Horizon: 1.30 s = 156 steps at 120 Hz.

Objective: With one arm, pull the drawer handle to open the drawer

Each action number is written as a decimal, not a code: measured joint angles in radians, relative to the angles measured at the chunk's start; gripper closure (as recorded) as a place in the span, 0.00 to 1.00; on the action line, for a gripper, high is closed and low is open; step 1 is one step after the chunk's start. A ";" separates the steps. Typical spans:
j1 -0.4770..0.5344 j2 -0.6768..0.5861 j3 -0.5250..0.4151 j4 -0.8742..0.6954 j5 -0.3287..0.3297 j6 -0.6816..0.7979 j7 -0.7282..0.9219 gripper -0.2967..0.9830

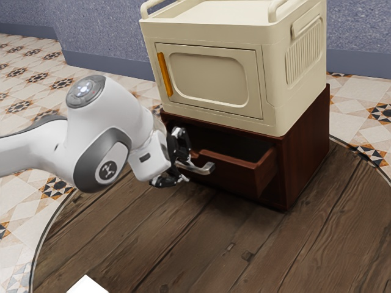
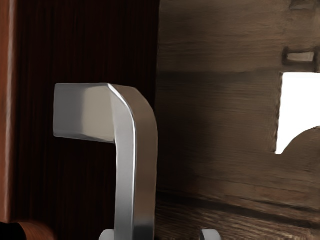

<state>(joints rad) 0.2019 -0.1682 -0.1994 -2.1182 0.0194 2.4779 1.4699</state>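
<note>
The gripper [image 1: 185,167] is at the left end of the silver drawer handle [image 1: 204,169] in the exterior view, its two black fingers apart above and below the bar. The dark red-brown drawer [image 1: 229,176] stands partly pulled out of its cabinet [image 1: 305,159], its dark inside showing. In the wrist view, the bent metal handle [image 2: 136,165] runs down between the tips of the gripper [image 2: 159,235], close beside one tip, with a gap to the other.
A cream cabinet [image 1: 211,113] with an orange upright handle [image 1: 164,74] rests on top of the drawer cabinet. Below lies a round wood-plank floor area [image 1: 201,244], with a white object [image 1: 88,285] near its front edge.
</note>
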 joint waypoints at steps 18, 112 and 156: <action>0.000 -0.042 0.003 -0.047 -0.003 0.008 -0.004 0.67; -0.017 -0.323 0.006 -0.311 -0.010 0.026 -0.046 0.69; -0.050 -0.459 0.035 -0.427 0.005 0.042 -0.071 0.84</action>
<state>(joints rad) 0.1523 -0.6269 -0.1642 -2.5449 0.0244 2.5195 1.3988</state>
